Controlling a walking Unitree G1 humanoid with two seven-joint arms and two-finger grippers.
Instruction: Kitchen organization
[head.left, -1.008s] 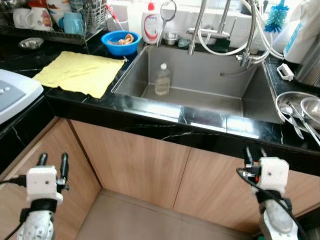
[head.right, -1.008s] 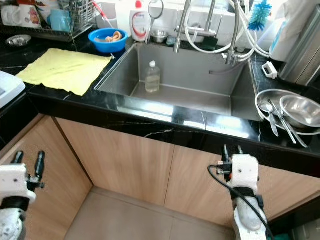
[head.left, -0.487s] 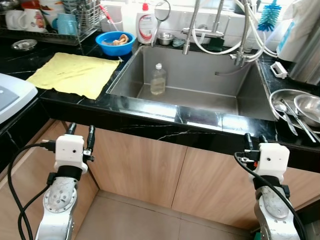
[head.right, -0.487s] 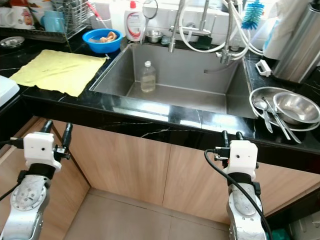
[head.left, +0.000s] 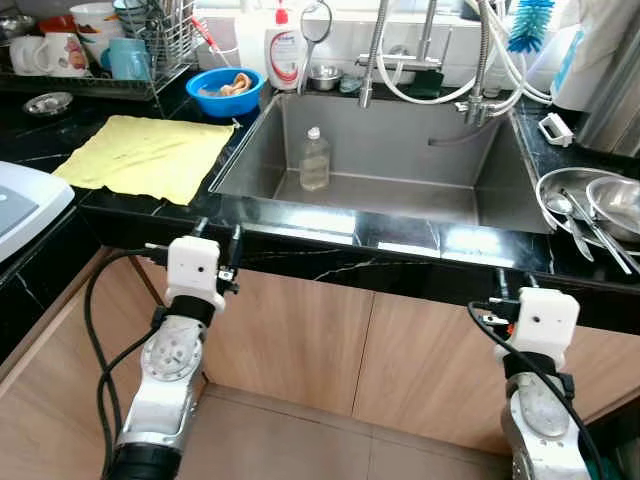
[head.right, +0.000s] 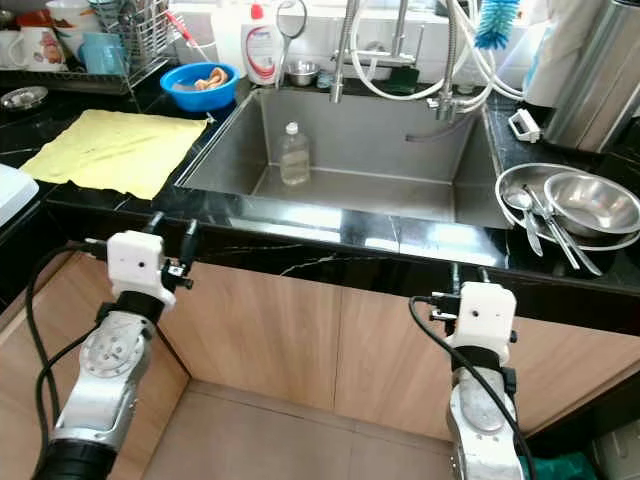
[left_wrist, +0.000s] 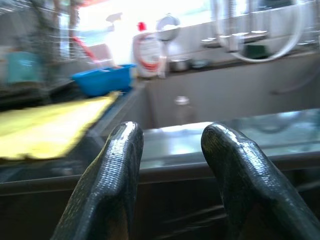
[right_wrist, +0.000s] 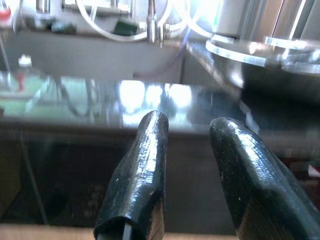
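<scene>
Left pincer (head.left: 217, 234) raised at black marble desk (head.left: 300, 225) edge, fingers parted, empty. Right pincer (head.left: 514, 287) below desk edge, fingers parted, empty. Clear plastic bottle (head.left: 314, 160) upright in steel sink (head.left: 450, 205). Faucet top cut off.

Black marble counter edge (head.left: 400, 262) is blocking both grippers, left gripper (head.left: 217, 236) and right gripper (head.left: 514, 285), sitting just below it. Steel sink basin (head.left: 420, 190) is lying mostly open; clear plastic bottle (head.left: 314, 160) is standing at 10 o'clock inside. Chrome faucets with hoses (head.left: 430, 60) are crowding 12 o'clock. Steel bowls with spoons (head.left: 595, 205) are occupying 3 o'clock; yellow cloth (head.left: 145, 155) is covering 9 o'clock.
</scene>
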